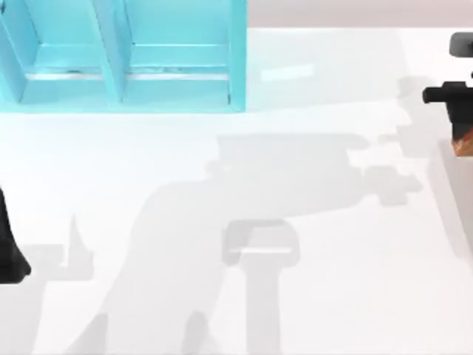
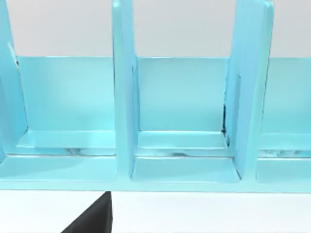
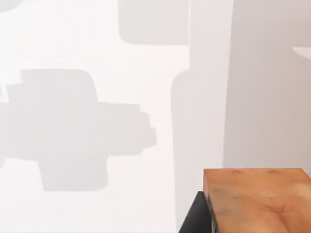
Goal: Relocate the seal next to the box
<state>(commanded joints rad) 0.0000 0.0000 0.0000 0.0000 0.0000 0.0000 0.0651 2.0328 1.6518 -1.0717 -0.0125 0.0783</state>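
Top view: right pincer point(image 1: 460, 122) at table's right edge grips the seal point(image 1: 463, 146).

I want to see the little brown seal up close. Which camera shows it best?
The right wrist view: the seal sits big and near, its orange-brown face plain. The top view catches just a sliver of it at the table's right edge, under the right gripper. The left wrist view faces the blue box.

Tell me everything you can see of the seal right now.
The seal is a glossy block with an orange-tan face showing faint reddish grain, like polished wood. In the top view only a small reddish-brown sliver of it peeks out at the table's right edge, under the dark right claw. In the right wrist view a black part of the claw sits against its side. Whether it rests on the white table or is lifted cannot be told.
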